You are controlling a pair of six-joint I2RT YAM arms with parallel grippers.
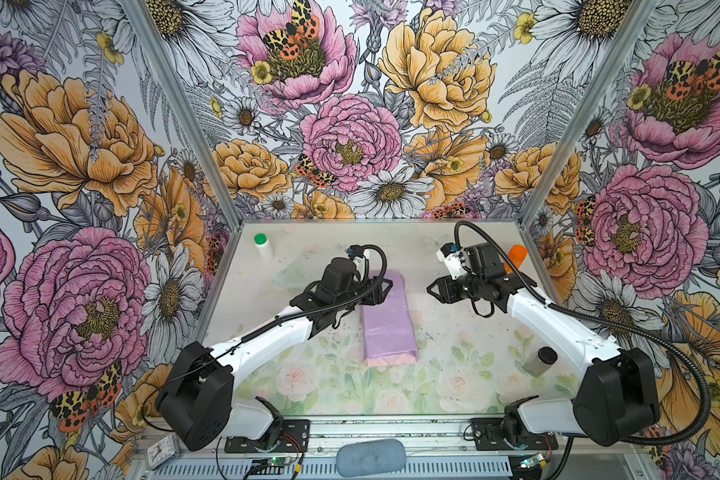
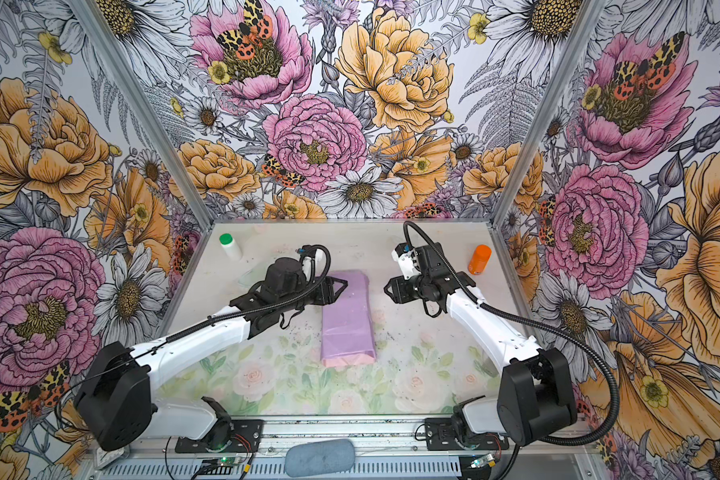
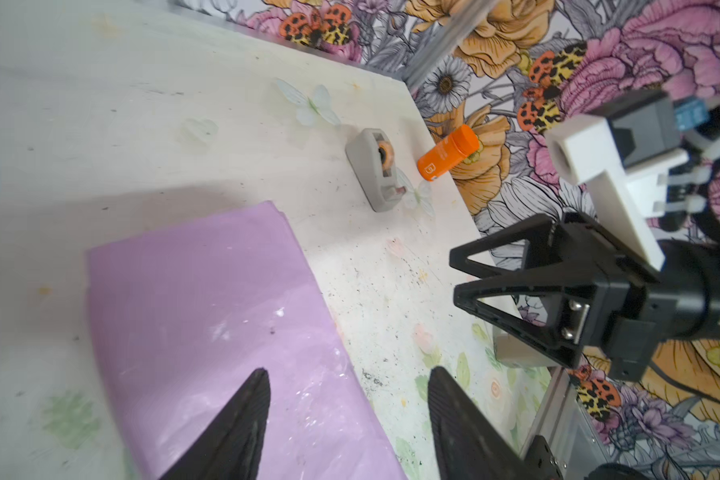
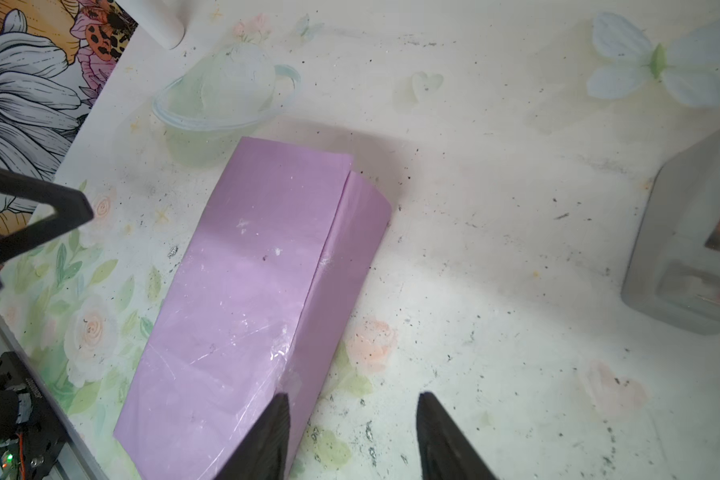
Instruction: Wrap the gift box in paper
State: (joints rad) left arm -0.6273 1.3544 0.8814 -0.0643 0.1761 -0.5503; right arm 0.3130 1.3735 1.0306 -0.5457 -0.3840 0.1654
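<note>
The paper (image 1: 388,322) (image 2: 347,322) lies folded over into a long lilac bundle in the middle of the table, with its overlap seam and a shiny strip of clear tape (image 4: 276,353) on top. The gift box is hidden inside it. My left gripper (image 1: 385,286) (image 3: 348,370) is open above the bundle's far end, one fingertip (image 3: 258,386) over the paper and one over the table. My right gripper (image 1: 431,291) (image 4: 353,395) is open just right of the paper (image 4: 258,282), holding nothing. From the left wrist, the right gripper (image 3: 454,272) faces the paper (image 3: 208,311).
A grey tape dispenser (image 3: 375,170) (image 4: 691,249) and an orange bottle (image 1: 516,255) (image 2: 479,258) stand at the far right. A green-capped white bottle (image 1: 262,245) is at the far left. A dark-lidded jar (image 1: 539,359) stands by the right arm.
</note>
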